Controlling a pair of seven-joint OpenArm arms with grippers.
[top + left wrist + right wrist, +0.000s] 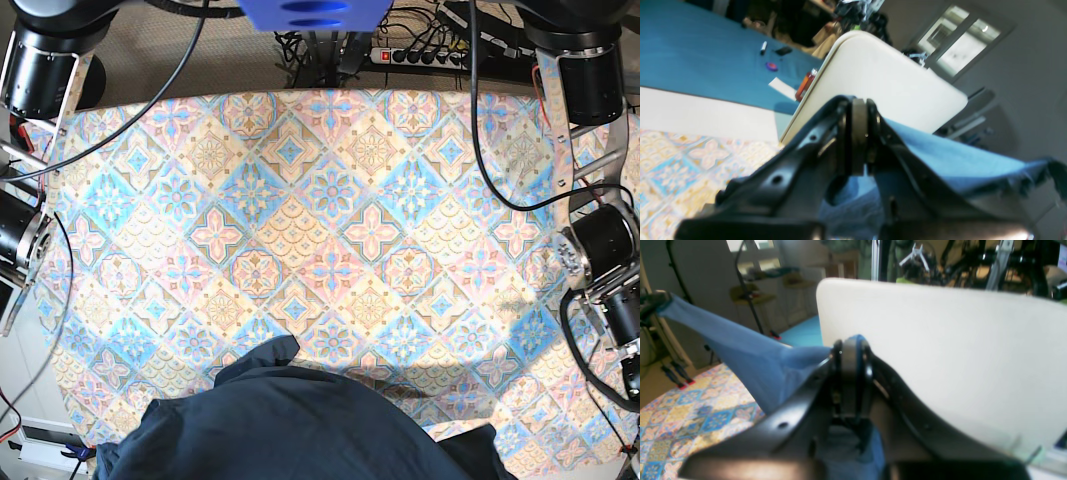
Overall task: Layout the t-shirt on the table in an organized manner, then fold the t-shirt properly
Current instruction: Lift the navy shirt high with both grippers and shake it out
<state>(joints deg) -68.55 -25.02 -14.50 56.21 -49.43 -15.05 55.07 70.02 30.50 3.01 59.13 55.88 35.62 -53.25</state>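
Base view: t-shirt [290, 425] overhangs near edge, table [330, 200] bare beyond

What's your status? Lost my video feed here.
Left gripper shut on t-shirt. Right gripper shut on it too. Shirt lifted, stretched between them. Nothing blocking the table.

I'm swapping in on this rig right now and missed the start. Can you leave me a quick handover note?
Left claw: shut on the t-shirt.
Right claw: shut on the t-shirt too; fabric stretches between both claws.
The t-shirt hangs over the table's near edge in the base view, bunched, not spread.
Done: both grips taken.
Left: lay it flat on the table, then fold.
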